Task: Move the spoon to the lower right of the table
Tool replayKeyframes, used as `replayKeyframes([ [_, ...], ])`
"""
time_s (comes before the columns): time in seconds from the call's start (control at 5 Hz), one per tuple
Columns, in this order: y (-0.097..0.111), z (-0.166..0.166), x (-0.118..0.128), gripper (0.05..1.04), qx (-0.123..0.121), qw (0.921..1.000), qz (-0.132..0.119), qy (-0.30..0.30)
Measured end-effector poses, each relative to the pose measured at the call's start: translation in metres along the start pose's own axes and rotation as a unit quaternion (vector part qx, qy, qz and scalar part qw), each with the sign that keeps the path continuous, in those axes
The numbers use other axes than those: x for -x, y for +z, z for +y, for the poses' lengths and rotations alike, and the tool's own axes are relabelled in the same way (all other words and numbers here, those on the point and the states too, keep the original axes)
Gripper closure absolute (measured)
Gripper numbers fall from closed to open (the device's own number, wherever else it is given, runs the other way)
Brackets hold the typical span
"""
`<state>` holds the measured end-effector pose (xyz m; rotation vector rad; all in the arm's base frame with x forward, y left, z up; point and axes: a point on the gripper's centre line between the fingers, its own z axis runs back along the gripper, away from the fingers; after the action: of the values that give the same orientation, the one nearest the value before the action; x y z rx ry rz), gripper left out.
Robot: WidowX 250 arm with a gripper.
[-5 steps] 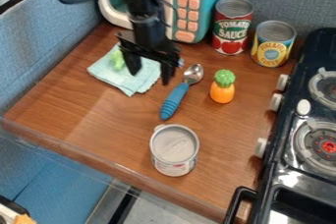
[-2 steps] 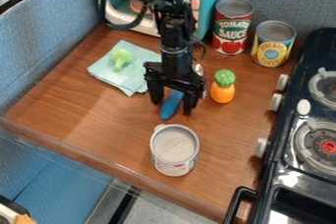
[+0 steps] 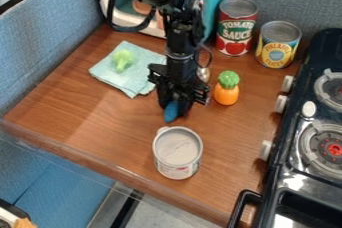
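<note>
Over the middle of the table, the gripper [image 3: 174, 108] points down with its two fingers drawn in on either side of the spoon's blue handle, shut on it. The lower end of the spoon [image 3: 171, 112] shows just below the fingertips, and part of its metal bowl peeks out to the right of the gripper. The rest of the spoon is hidden behind the gripper. The spoon lies at table level on the brown wooden table [image 3: 100, 122].
A silver-lidded can [image 3: 177, 152] stands just below the spoon's handle, and an orange toy [image 3: 226, 94] is close on the right. Broccoli [image 3: 123, 59] lies on a light blue cloth [image 3: 137, 79]. Two cans stand behind; the stove [image 3: 287, 172] borders the right side.
The gripper has come from over the cloth to the right and down to the spoon's handle. Its fingers, wide apart around the handle before, have drawn together on it.
</note>
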<state>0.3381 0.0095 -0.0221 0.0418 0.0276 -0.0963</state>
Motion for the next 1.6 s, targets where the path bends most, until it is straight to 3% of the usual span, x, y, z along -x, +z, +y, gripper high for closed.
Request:
replayKeyframes([
  [0.2,0.018,0.004,0.000,0.658,-0.018,0.9996,-0.016,-0.011],
  [0.4,0.026,0.003,0.002,0.658,-0.016,0.9995,-0.024,-0.010],
  [0.6,0.060,0.001,0.016,0.658,0.005,0.9974,-0.072,-0.003],
  [1.0,0.078,-0.026,0.084,0.658,0.032,0.9939,-0.100,-0.032],
  [1.4,0.051,-0.069,0.141,0.658,0.031,0.9950,-0.069,-0.065],
  [1.6,0.047,-0.094,0.152,0.658,0.042,0.9934,-0.054,-0.092],
])
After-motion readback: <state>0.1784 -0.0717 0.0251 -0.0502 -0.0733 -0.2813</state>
